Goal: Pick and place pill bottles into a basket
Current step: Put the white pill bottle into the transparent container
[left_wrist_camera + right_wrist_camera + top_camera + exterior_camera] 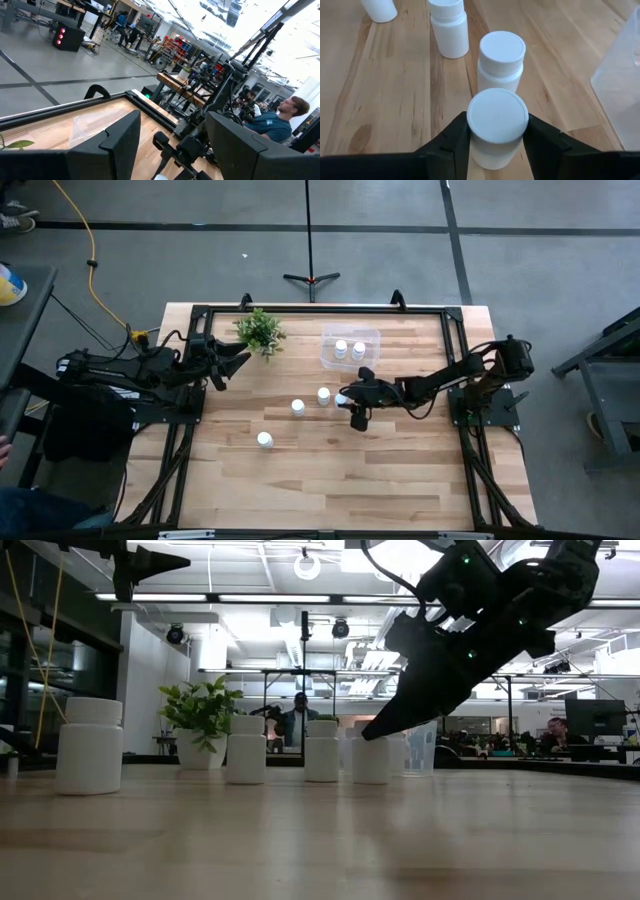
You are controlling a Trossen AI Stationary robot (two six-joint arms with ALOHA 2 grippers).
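The right gripper (497, 137) is clamped on a white pill bottle (497, 127), one dark finger (451, 142) pressed to each side of it just under the cap; in the high view this gripper (345, 402) sits near the middle of the wooden table (330, 480), and the low view shows the gripped bottle (371, 759) standing on the tabletop. Just beyond it stands a second bottle (501, 60), and past that a third bottle (449, 26); from above these two are the bottles at (323, 395) and (298, 407). A fourth bottle (264, 440) stands well apart, nearer the front of the table. The clear plastic basket (368, 336) lies behind the right gripper, toward the table's back edge, holding two more pill bottles (341, 349) and (358, 350). A small green potted plant (260, 330) sits to the basket's left. The left gripper (238, 361) waits beside the plant at the table's left side, its fingers (117, 142) spread apart and holding nothing.
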